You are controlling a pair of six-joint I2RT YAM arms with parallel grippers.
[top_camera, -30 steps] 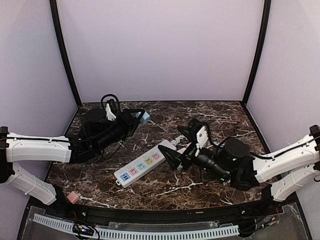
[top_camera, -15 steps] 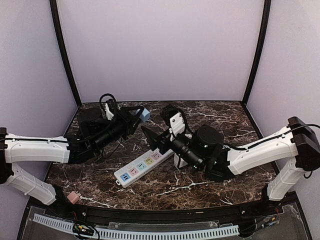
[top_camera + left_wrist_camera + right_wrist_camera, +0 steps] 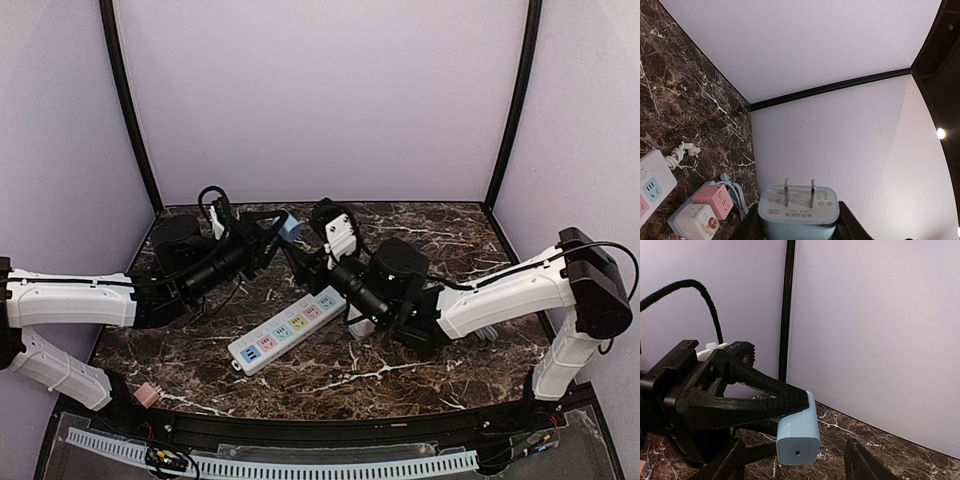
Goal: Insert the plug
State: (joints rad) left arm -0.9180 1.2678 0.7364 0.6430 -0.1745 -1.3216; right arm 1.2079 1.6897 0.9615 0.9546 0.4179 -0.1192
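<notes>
A light blue plug [image 3: 799, 210] with two metal prongs pointing away from the wrist is clamped in my left gripper [image 3: 799, 226], which is shut on its sides. From above, the plug [image 3: 290, 224] hangs over the back of the table, left of centre. My right gripper [image 3: 795, 456] faces the plug's [image 3: 797, 439] rear end, open, with one finger on each side and a gap to both. The left gripper's black fingers [image 3: 740, 405] cover the plug's top there. A white power strip [image 3: 290, 328] with coloured sockets lies flat in the middle of the table.
A pink cube socket [image 3: 712, 200] and a white one [image 3: 692, 222] with a pale blue cable [image 3: 737, 195] sit by the strip's far end. A small pink block [image 3: 147, 395] lies at the near left edge. Lilac walls close the back and sides.
My right arm has swung left and back from the strip's right end up to the plug, its jaws narrowing. The left gripper keeps hold of the plug, shifted slightly right.
</notes>
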